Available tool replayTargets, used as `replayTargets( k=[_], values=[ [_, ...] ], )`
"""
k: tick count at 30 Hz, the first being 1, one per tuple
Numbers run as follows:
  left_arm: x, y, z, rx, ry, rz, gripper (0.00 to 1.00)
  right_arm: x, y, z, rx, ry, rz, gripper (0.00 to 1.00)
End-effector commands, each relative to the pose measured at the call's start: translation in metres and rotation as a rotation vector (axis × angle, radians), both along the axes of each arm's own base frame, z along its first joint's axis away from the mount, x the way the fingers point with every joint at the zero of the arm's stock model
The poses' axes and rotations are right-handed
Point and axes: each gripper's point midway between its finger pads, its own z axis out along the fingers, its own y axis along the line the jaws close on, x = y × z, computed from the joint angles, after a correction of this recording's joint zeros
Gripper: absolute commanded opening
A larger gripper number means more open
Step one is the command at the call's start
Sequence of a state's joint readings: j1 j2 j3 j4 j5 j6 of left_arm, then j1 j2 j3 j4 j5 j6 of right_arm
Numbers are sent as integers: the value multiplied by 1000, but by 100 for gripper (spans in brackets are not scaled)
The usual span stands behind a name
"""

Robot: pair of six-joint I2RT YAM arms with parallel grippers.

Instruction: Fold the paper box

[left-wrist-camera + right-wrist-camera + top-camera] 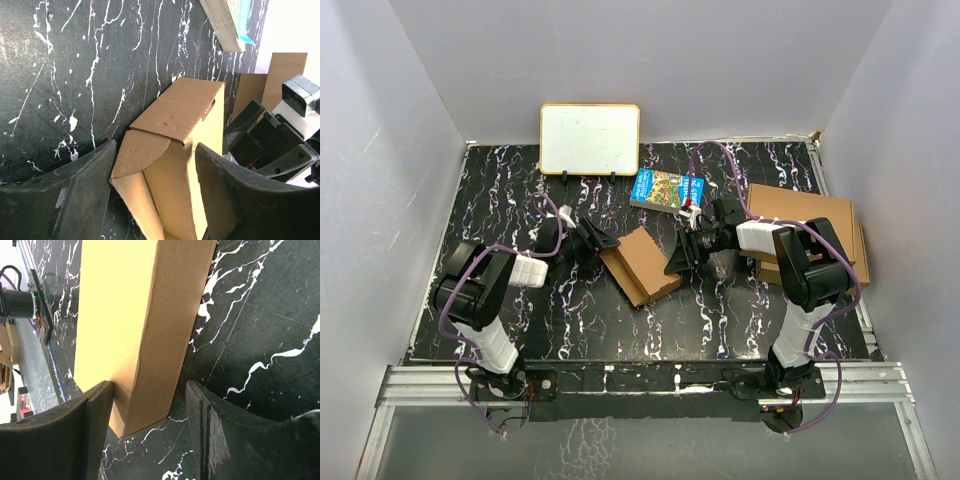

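As seen from overhead, located the paper box [640, 265] near the middle of the black, white-veined desk [620, 330], lying at an angle between the two arms. Noted plain brown cardboard, partly formed into a flat rectangular shell. Found one end open toward the left arm, with a rounded flap turned across the mouth and a curved cut in the top panel beside the fold.

Left gripper [592, 240] placed at that open end. Observed jaws set apart on either side of the mouth, one finger [75, 195] at the edge of the rounded flap, the other [240, 200] covering part of the opposite wall. Cannot tell whether pressing on the cardboard or merely alongside it.

Right gripper [685, 256] placed at the opposite edge of the box. Observed jaws closed across the narrow side wall, one finger [65, 430] flat against the broad panel, the other [240, 440] hard by the shaded edge. Recorded as gripping the box. Seen between the fingers: a lower corner of the box close to the desk; contact there not determinable.

Also recorded: white board [590, 138] with a yellow frame, upright at the far edge; colourful book [667, 188] flat behind the box, apart from it; larger brown cardboard boxes [810, 215] stacked at the right side, beside the right arm.
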State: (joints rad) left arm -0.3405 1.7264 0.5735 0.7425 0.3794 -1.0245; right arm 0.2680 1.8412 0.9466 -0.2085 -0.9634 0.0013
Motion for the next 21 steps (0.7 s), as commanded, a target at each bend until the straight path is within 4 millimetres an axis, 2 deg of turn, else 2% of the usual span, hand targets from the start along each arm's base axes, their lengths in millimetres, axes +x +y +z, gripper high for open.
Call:
replayTargets(
  k=[1, 3, 14, 17, 19, 21],
  values=[
    [-6, 1, -13, 81, 42, -25, 59, 9, -11, -34, -148, -55, -15, 61],
    [-6, 1, -13, 95, 45, -28, 52, 9, -11, -34, -148, -55, -14, 61],
    [-4, 3, -13, 176, 80, -23, 37, 10, -11, -33, -151, -58, -15, 61],
    [-4, 3, -14, 192, 97, -24, 30, 9, -11, -34, -153, -59, -15, 61],
    [-4, 4, -16, 207, 116, -25, 30, 10, -12, -34, -153, -60, -15, 61],
    [-5, 4, -17, 211, 124, -29, 34, 10, -11, -33, -153, -60, -14, 61]
  ],
)
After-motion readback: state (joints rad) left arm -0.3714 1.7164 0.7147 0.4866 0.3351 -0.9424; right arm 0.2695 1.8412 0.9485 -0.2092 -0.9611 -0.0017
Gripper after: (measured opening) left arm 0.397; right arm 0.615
